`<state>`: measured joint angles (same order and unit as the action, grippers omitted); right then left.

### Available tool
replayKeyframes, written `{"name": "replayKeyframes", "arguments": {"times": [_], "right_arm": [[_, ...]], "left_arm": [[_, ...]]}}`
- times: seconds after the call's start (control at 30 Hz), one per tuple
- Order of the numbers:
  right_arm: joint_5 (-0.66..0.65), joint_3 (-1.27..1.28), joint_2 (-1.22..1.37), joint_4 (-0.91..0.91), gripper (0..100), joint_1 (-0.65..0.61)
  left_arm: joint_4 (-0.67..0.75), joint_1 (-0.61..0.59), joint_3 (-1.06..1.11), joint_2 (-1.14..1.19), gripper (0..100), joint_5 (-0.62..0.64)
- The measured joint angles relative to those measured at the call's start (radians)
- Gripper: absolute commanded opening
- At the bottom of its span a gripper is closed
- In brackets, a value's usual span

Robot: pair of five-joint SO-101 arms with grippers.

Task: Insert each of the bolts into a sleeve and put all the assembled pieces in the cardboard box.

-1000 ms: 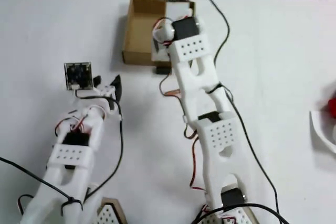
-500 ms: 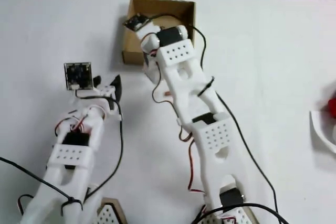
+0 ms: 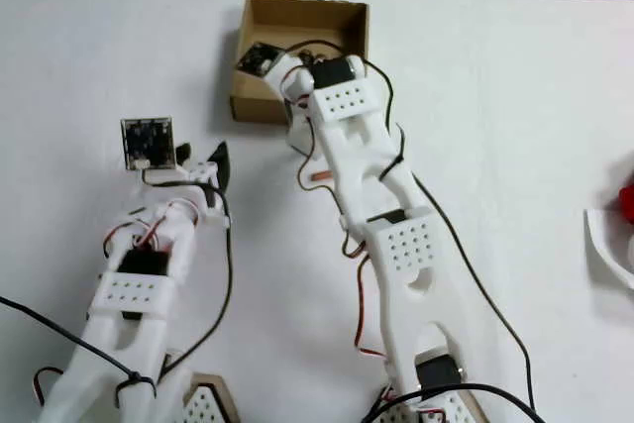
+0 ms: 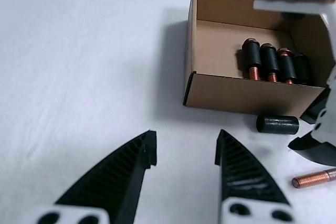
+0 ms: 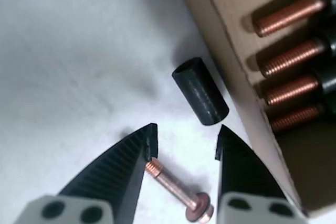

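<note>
Bench [image 3: 515, 66]: white surface carrying both arms and all task items.
Right arm [image 3: 396, 245]: extended across the bench, with its wrist at the near wall of the cardboard box [image 4: 247, 95].
Left arm [image 3: 139, 284]: on its own side of the bench, well apart from the cardboard box.
Cardboard box: open-topped and upright, standing toward the far side of the bench.
Right gripper [image 5: 186, 140]: jaws spread and pinching nothing, held low over the bench just outside the box wall.
Left gripper [image 4: 186, 142]: jaws spread and empty, pointed toward the cardboard box over bare bench.
Assembled pieces [image 4: 270, 61]: four counted. Each was a copper bolt seated in a black sleeve. They lay side by side inside the cardboard box against one wall.
Loose sleeve [image 5: 200, 91]: black, lying on its side on the bench just beside the outer box wall, beyond the tips of the right gripper.
Loose bolt [image 5: 176, 190]: copper, lying flat on the bench between the spread right jaws, apart from the loose sleeve and not inserted. Its threaded end was close to one jaw; contact could not be determined.
</note>
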<state>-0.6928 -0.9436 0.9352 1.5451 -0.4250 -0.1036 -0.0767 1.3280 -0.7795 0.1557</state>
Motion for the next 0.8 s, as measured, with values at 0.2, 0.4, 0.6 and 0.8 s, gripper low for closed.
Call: {"name": "replayKeyframes", "arguments": {"times": [0.2, 0.4, 0.6, 0.8], "right_arm": [[-0.1, 0.0, 0.046, -0.043, 17.5, 0.005], [-0.178, -0.002, 0.089, -0.041, 17.5, 0.002], [-0.201, -0.005, 0.107, -0.041, 17.3, 0.003], [-0.201, -0.005, 0.107, -0.041, 17.6, 0.003]], "left_arm": [[0.0, 0.0, 0.0, 0.0, 20, 0.0], [0.0, 0.0, 0.0, 0.0, 20, 0.0], [0.0, 0.0, 0.0, 0.0, 20, 0.0], [0.0, 0.0, 0.0, 0.0, 20, 0.0]]}}
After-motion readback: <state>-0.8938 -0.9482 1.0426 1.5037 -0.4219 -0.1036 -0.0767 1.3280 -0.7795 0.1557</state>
